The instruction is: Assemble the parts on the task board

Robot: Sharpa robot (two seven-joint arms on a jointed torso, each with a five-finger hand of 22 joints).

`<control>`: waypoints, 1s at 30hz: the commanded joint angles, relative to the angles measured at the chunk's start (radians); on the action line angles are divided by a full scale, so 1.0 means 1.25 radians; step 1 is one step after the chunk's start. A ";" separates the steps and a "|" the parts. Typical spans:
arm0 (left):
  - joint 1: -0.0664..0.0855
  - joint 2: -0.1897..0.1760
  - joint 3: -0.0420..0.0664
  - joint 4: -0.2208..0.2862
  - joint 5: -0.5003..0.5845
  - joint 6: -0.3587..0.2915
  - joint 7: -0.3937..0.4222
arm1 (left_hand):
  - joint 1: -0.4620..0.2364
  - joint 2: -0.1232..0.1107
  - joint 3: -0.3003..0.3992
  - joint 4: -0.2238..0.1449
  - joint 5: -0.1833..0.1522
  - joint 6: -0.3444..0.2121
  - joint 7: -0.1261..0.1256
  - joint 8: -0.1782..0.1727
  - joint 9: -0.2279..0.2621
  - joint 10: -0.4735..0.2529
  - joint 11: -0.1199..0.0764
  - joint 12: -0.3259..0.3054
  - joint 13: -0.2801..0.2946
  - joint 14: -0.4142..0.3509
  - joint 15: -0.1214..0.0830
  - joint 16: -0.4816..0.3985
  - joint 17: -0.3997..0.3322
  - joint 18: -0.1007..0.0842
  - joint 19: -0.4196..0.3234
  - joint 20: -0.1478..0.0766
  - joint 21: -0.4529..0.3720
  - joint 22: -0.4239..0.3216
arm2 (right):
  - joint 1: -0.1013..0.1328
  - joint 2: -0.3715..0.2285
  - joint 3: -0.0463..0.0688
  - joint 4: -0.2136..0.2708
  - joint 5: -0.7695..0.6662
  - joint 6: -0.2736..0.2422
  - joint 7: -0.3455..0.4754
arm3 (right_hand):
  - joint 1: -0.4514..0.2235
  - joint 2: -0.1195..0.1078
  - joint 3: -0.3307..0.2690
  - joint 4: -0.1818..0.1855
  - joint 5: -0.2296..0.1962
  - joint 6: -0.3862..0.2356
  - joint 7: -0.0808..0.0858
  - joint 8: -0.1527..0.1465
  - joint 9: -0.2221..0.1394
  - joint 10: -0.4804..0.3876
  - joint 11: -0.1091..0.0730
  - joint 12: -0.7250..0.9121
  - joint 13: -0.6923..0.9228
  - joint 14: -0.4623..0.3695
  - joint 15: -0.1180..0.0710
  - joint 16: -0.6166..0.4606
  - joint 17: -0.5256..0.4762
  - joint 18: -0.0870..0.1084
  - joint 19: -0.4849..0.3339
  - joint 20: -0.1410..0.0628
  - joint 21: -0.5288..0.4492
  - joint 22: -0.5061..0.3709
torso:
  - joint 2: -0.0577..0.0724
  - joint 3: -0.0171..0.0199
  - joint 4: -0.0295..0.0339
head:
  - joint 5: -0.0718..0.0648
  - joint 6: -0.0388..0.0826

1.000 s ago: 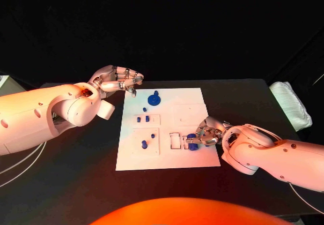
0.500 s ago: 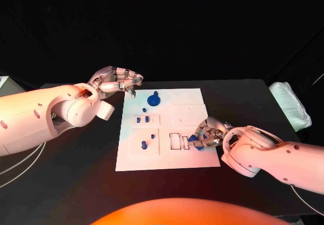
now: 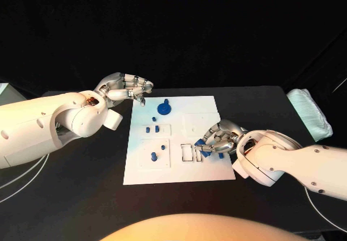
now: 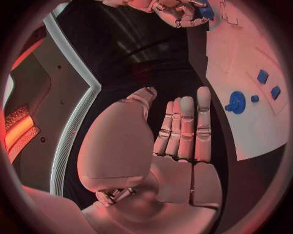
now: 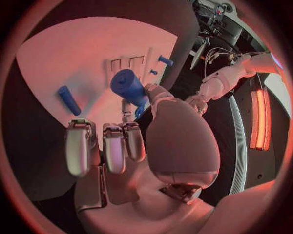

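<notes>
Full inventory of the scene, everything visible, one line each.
table: one, black, under everything.
task board: one, white, mid-table.
round part: one, blue, board's far end.
small parts: several, blue, standing in the board's left-side plates.
blue cylinder: one, pinched in the right hand above the board.
loose blue part: one, lying on the board by the right hand.
pale folded thing: one, past the table's right edge.
left hand: silver, holds nothing, beside the board's far left corner.
right hand: silver, at the board's right side.

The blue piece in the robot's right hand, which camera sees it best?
The right wrist view: the blue piece looks big, pinched by the right hand. The head view shows a blue bit between the fingers; the left wrist view shows a corner.
</notes>
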 commanded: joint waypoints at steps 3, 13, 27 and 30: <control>0.000 0.002 0.000 0.000 -0.002 0.013 0.002 | 0.003 0.006 -0.001 -0.002 -0.002 -0.003 -0.001 0.005 0.001 -0.001 0.001 0.000 0.001 0.005 0.001 -0.004 0.002 0.011 0.006 -0.003 -0.003 -0.001 | 0.002 0.017 0.000 -0.005 0.068 0.002 0.010 | -0.027 0.001 0.015 -0.001 -0.013 0.015 -0.007 0.005 0.002 0.033 -0.003 -0.002 0.141 0.083 -0.003 0.003 0.201 -0.012 0.043 -0.004 0.000 0.118 | 0.000 -0.0002 0.0006 | 0.001 -0.001; 0.000 0.004 0.000 0.002 -0.002 0.015 0.002 | 0.004 0.007 -0.001 -0.002 -0.002 -0.003 0.000 0.005 0.001 -0.001 0.001 -0.001 0.002 0.005 0.001 -0.004 0.002 0.011 0.006 -0.003 -0.004 -0.001 | -0.004 0.090 -0.003 -0.078 0.088 -0.005 -0.027 | -0.076 -0.002 0.026 0.000 -0.059 0.018 -0.007 0.009 0.002 0.032 -0.003 -0.008 0.139 0.082 -0.003 0.002 0.199 -0.012 0.043 -0.004 -0.002 0.118 | 0.002 0.0007 0.0008 | 0.001 0.000; 0.001 0.000 0.000 0.006 0.005 0.015 0.004 | 0.003 0.009 -0.001 0.000 -0.002 -0.003 0.000 0.005 0.002 -0.002 0.002 -0.002 0.002 0.005 0.002 -0.005 0.003 0.011 0.007 -0.003 -0.004 -0.001 | -0.012 0.133 -0.006 -0.119 0.090 0.017 -0.060 | -0.077 0.001 0.031 -0.002 -0.062 0.018 -0.008 0.010 0.003 0.032 -0.004 -0.009 0.138 0.082 -0.003 0.001 0.198 -0.011 0.043 -0.004 -0.004 0.116 | 0.002 0.0007 -0.0003 | 0.007 -0.007; 0.001 0.000 0.000 0.006 0.007 0.015 0.005 | 0.003 0.010 -0.001 0.000 -0.002 -0.002 0.000 0.006 0.002 -0.002 0.002 -0.002 0.002 0.005 0.002 -0.005 0.003 0.011 0.007 -0.003 -0.004 -0.001 | -0.013 0.134 -0.007 -0.117 0.089 0.022 -0.062 | -0.077 0.001 0.031 -0.003 -0.062 0.018 -0.008 0.010 0.003 0.031 -0.004 -0.009 0.138 0.082 -0.003 0.001 0.198 -0.011 0.042 -0.004 -0.005 0.116 | 0.001 0.0005 -0.0004 | 0.008 -0.008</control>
